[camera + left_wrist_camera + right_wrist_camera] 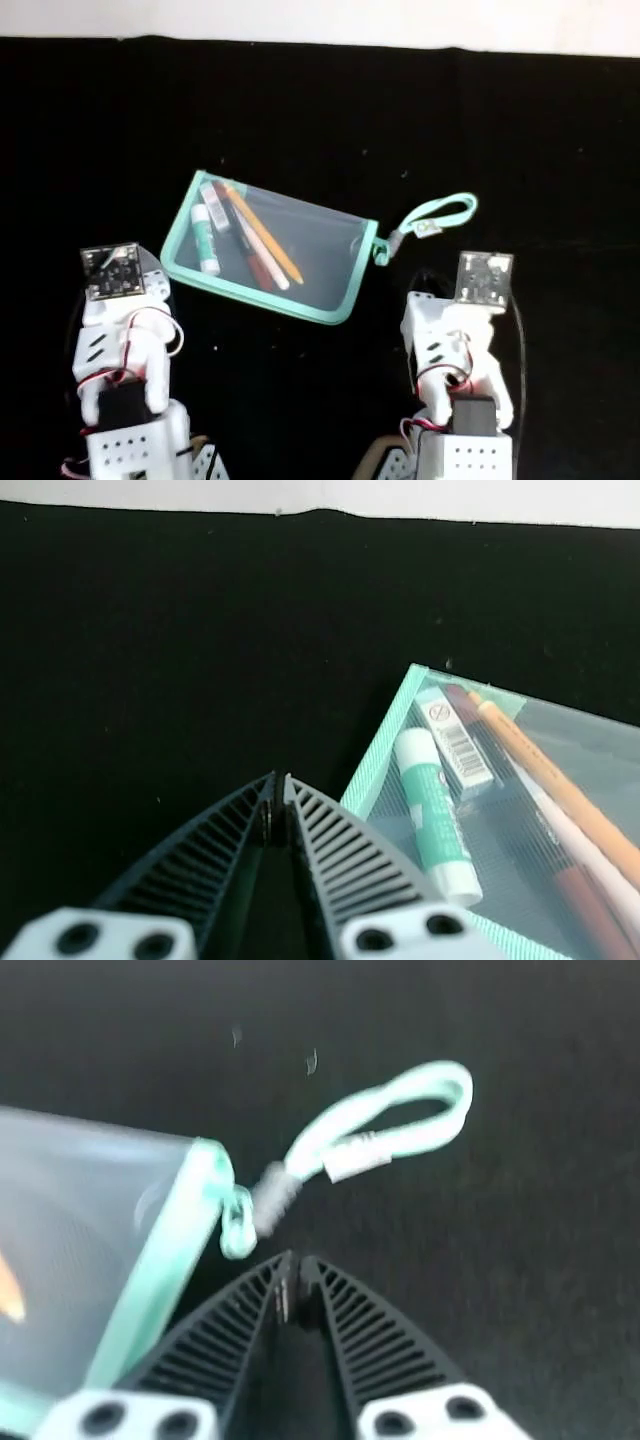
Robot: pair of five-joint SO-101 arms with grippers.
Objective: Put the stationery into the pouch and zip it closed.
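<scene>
The clear pouch (300, 255) with mint-green trim lies flat mid-table, holding a white and green glue stick (207, 240), an orange pencil (264, 235), a dark red pen (252, 255) and other items. Its zip pull ring (381, 250) sits at the right corner, with the strap loop (440, 213) trailing to the right. My left gripper (278, 785) is shut and empty, just off the pouch's left corner (385, 750), near the glue stick (435, 815). My right gripper (295, 1268) is shut and empty, close in front of the pull ring (237, 1225) and strap (400, 1120).
A black cloth (500, 120) covers the table, with a pale strip (320, 18) along its far edge. The left arm (125, 350) and the right arm (465, 360) stand at the near edge, either side of the pouch.
</scene>
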